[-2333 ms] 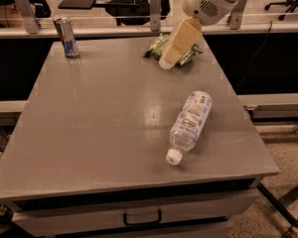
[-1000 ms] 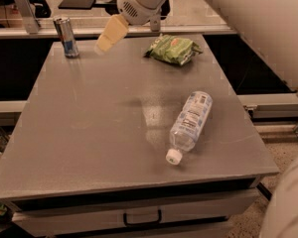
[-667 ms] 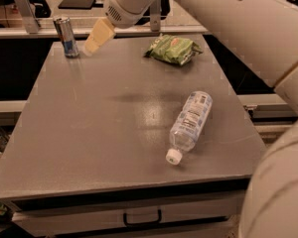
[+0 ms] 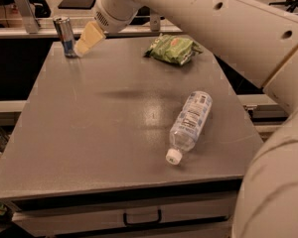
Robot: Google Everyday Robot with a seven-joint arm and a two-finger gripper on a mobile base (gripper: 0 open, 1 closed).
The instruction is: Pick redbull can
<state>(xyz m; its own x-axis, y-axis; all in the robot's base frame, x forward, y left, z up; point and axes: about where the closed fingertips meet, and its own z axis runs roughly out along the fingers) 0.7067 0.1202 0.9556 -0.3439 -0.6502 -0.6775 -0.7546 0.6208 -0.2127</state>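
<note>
Silver-blue redbull can [image 4: 65, 36] (upright, far table [image 4: 114, 133] corner) just beside gripper [image 4: 83, 46]

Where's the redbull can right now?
In the camera view the redbull can stands upright at the far left corner of the table, with the gripper close beside it on its right.

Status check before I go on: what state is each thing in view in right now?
redbull can: upright at the far left corner of the table, not held.
gripper: raised, close beside the can on its right; contact unclear.
water bottle: lying on its side, cap on.
green bag: lying flat near the far edge.
drawer: shut.
</note>
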